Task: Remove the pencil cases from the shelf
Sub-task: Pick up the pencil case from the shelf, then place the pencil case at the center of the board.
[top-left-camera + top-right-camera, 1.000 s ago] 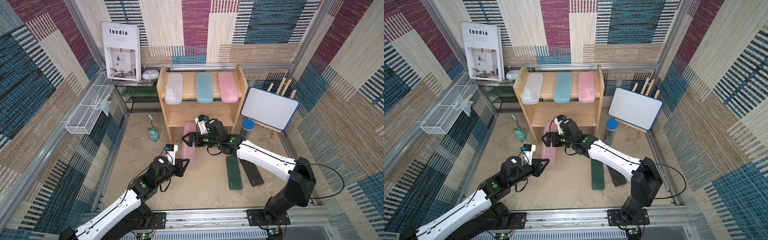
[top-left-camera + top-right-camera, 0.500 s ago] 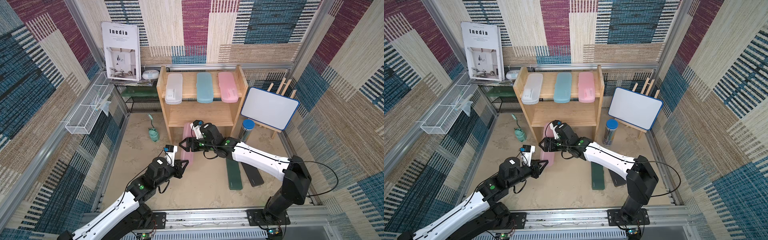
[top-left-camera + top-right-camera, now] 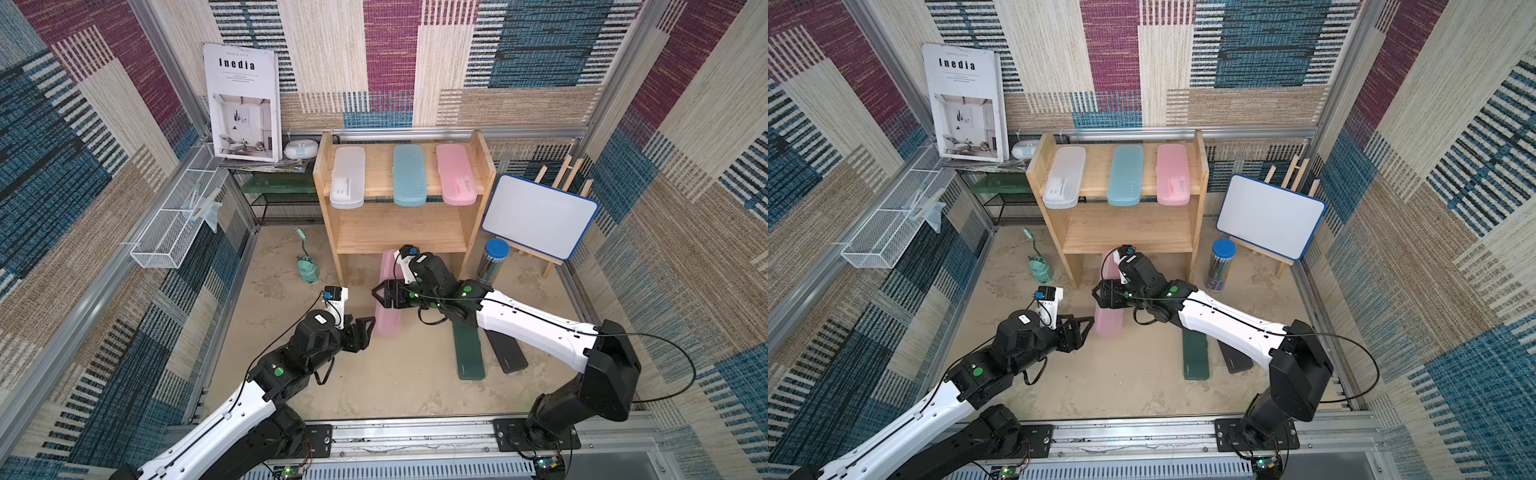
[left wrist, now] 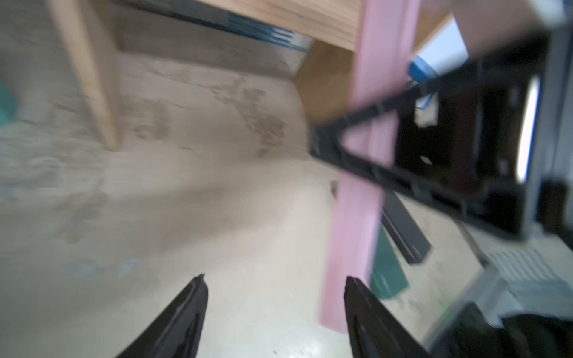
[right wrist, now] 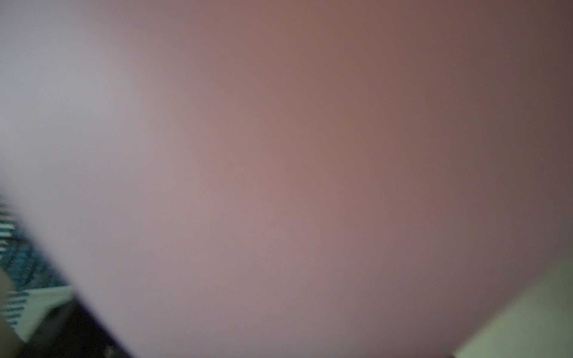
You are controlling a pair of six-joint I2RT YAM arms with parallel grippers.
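Both top views: locate the shelf [image 3: 399, 230] at the back wall. Count six pencil cases.
- Three on its top tier: white case [image 3: 348, 178], blue case [image 3: 409, 174], pink case [image 3: 1173, 174].
- Three off it: second pink case, held in the air in front of the shelf; green case and black case, down on the surface [image 3: 395, 382].

Totals: two pink, one of each other colour.

Note right gripper [image 3: 380, 294] clamped across the second pink case.

Left wrist view: left gripper [image 4: 275, 279] with fingers [image 4: 192, 310] spread wide, empty, just beside that case.

Right wrist view: pink blur only.

Likely faults: arms colliding over one case; case snagging the shelf if dragged.
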